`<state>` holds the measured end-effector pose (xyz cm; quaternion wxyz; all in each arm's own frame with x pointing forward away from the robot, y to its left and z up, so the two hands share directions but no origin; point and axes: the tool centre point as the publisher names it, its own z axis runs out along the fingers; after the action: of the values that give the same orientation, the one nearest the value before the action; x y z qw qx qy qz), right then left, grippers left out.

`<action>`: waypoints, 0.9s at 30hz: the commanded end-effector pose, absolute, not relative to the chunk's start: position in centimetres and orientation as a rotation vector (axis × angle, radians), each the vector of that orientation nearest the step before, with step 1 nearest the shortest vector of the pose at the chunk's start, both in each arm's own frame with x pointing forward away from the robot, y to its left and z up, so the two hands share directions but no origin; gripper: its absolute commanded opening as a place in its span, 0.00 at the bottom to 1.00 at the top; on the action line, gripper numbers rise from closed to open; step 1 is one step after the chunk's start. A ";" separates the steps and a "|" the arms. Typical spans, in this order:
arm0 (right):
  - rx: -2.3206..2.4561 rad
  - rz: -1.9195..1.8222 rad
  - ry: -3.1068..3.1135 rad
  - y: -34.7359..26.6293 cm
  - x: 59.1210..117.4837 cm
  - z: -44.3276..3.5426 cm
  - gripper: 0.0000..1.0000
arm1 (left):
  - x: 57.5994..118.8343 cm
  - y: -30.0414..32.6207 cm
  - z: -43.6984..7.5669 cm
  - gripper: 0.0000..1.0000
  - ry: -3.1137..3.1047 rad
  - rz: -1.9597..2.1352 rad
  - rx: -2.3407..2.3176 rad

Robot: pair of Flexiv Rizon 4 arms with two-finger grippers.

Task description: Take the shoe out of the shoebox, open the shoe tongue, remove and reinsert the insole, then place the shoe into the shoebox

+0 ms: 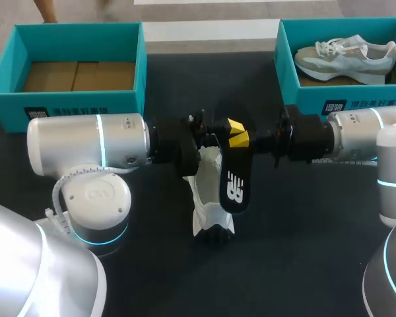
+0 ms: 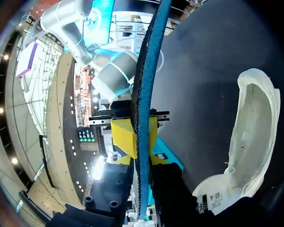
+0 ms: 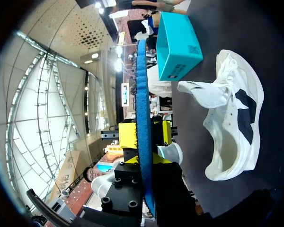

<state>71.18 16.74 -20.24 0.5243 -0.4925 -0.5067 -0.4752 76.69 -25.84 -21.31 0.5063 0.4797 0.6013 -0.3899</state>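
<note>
The insole (image 1: 234,188) is held clear of the sneaker (image 1: 204,205), clamped by left gripper (image 2: 142,163) and right gripper (image 3: 144,163) alike; next, it must be lowered into the sneaker's opening.

The left arm (image 1: 86,145) lies level, pointing toward 3 o'clock; the right arm (image 1: 363,135) lies level, pointing toward 9 o'clock. Nose to nose, the left claw (image 2: 141,161) and the right claw (image 3: 144,160) each pinch the insole (image 1: 234,178) between yellow tips.
</note>
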 end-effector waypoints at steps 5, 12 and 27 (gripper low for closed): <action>-1.178 -1.133 -1.208 16.8 70.9 -20.3 0.00 | 76.7 -26.4 -21.6 0.00 1.451 -0.937 1.142; -1.204 -1.143 -1.193 16.3 70.3 -20.5 1.00 | 76.7 -26.2 -21.7 0.00 1.454 -0.942 1.123; -1.274 -1.218 -1.224 12.3 68.8 -20.1 1.00 | 74.2 -23.0 -20.8 0.00 1.495 -1.032 1.077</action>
<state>69.81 13.25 -20.68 0.4881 -0.5123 -0.5055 -0.4937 75.24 -24.87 -21.03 0.4922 0.4426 0.6183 -0.4238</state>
